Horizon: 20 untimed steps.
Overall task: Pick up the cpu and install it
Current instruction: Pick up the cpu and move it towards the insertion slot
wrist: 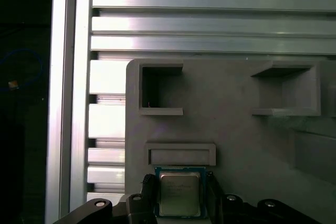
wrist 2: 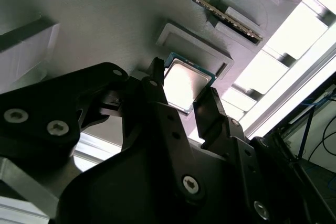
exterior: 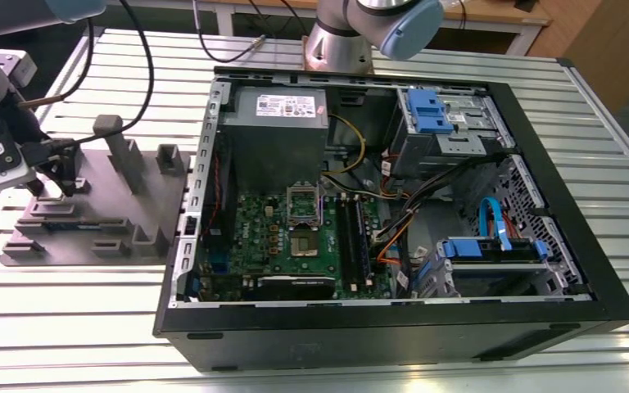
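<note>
The cpu lies flat, metal top up, on the grey fixture block, just beside a shallow raised frame. In both wrist views we see it between the two fingers of the gripper. One jaw stands at each of two opposite edges, v. close. We judge that they already pinch the chip, not only flank it.

The block sits on the slatted alu table at the exterior view's left, right beside the open PC case.

Step in hand, as we judge it, is the grasp. To do it well we'd want:
- the chip centred between the jaws, so both pads meet it together and it doesn't skate sideways on the block
- contact on the side edges only, w/ light force, nothing bearing on the top
- jaws square to the edges, since a skewed hold would prob. twist the chip
- clearance from the raised frame, which is close enough to snag a fingertip
</note>
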Available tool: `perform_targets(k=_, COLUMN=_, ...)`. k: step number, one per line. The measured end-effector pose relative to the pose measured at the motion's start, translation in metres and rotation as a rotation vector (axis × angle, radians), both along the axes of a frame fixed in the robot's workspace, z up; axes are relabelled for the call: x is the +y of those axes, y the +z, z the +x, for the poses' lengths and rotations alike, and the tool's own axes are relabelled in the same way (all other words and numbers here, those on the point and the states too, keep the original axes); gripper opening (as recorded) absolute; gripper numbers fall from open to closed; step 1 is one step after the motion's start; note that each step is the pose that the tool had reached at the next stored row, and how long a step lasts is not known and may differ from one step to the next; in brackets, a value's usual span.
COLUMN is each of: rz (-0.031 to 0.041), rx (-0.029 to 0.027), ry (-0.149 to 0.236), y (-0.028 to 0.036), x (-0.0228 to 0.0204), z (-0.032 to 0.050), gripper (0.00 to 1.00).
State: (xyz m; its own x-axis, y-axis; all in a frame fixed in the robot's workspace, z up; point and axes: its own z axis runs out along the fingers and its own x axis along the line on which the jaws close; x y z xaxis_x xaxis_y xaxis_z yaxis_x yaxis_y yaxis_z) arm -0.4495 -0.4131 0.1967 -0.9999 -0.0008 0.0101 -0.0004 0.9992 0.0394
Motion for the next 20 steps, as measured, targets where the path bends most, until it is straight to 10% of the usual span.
perform_targets(k=20, rz=-0.0012, rx=-0.0001, ry=0.000, y=0.0066, x=0.0000, z=0.0000, gripper=0.47)
